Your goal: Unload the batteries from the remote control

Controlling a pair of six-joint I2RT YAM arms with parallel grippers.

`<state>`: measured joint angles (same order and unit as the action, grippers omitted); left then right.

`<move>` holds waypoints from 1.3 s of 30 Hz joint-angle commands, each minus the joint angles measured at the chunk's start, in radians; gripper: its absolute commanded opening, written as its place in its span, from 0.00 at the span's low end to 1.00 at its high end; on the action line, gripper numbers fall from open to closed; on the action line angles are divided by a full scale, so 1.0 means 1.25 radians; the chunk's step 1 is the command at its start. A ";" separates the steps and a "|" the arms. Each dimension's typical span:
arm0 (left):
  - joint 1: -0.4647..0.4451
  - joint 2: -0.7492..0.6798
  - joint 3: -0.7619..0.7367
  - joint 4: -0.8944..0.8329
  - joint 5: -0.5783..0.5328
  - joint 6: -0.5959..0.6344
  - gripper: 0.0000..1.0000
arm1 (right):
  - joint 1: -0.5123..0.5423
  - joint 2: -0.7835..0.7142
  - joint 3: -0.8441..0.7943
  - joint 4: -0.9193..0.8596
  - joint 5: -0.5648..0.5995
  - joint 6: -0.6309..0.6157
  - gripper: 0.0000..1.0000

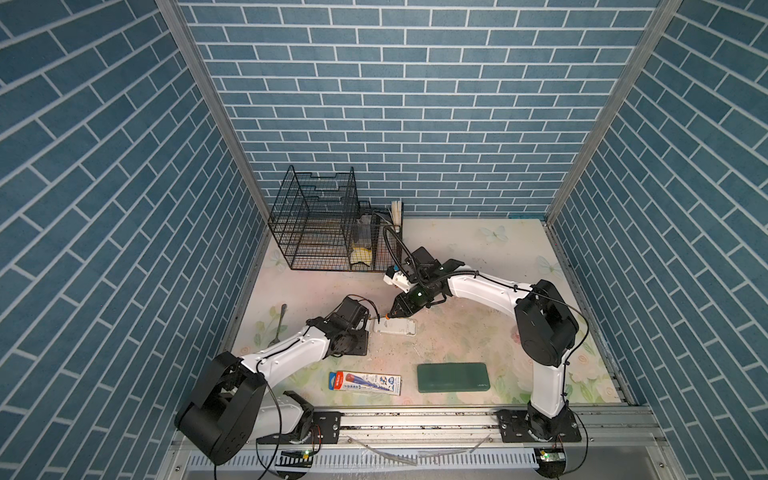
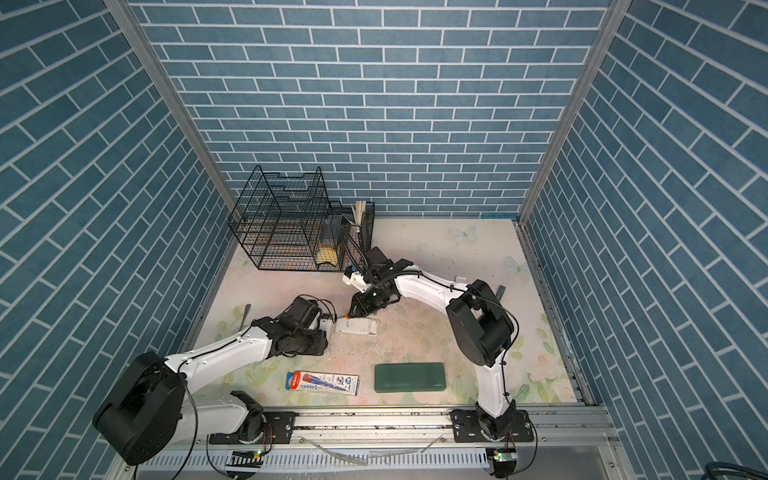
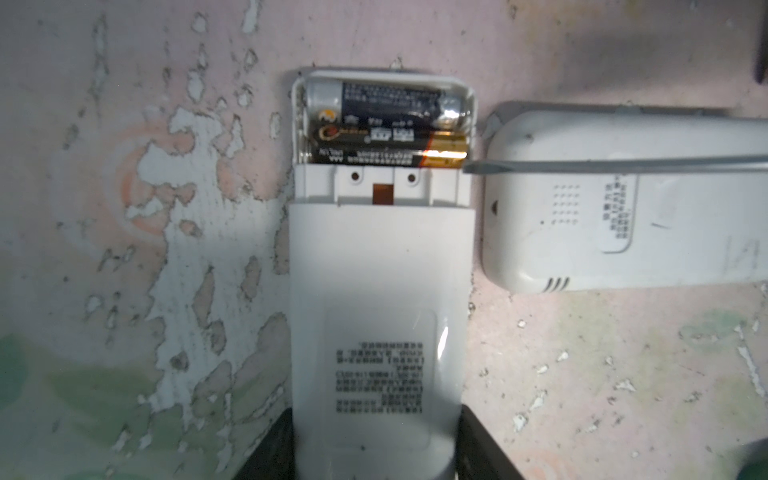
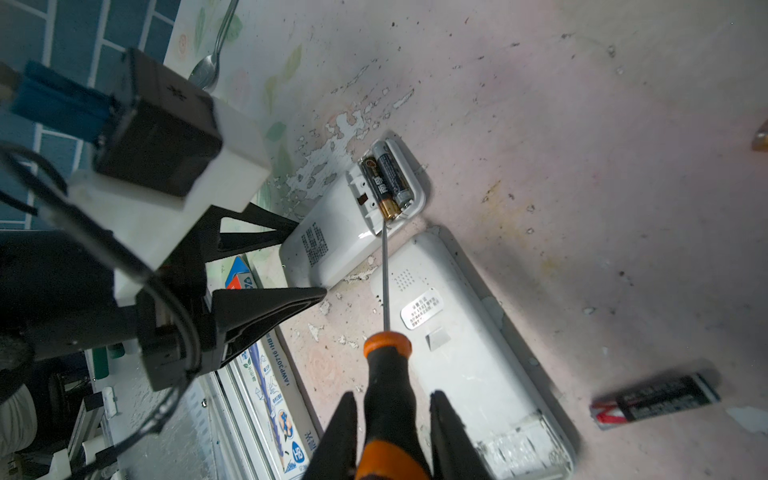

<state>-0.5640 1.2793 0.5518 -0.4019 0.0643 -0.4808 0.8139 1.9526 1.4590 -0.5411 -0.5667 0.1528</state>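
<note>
White plastic remote control (image 3: 380,291), lying back-up on your worn floral tabletop (image 4: 582,166), has its battery bay uncovered at the far end from the left gripper (image 3: 376,453). Your left gripper's black jaws clamp the remote's near end on both sides. Two batteries (image 3: 386,124), thin black cylinders, sit side by side in the bay; one shows a gold-yellow end, its neighbour a silver one. Your right gripper (image 4: 392,419) is closed on the orange-and-black handle of a screwdriver (image 4: 386,374). Its thin steel shaft runs to the bay, tip at the gold end of the nearer battery, though contact is hard to confirm from the blur. A second, larger white plastic remote (image 4: 469,353) lies just beside the first, under the shaft. In both top views the grippers meet at mid-table; a green rectangular case (image 1: 455,377) sits well apart.
</note>
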 commanded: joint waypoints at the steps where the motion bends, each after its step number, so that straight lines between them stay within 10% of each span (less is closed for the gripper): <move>1: -0.001 0.028 -0.032 -0.033 0.052 0.000 0.37 | 0.007 0.010 0.019 -0.025 0.011 -0.015 0.00; 39: -0.010 0.040 -0.026 -0.036 0.048 0.002 0.35 | 0.000 0.011 0.021 -0.038 0.026 -0.017 0.00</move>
<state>-0.5678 1.2877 0.5583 -0.4068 0.0601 -0.4786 0.8173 1.9766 1.4837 -0.5579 -0.5606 0.1520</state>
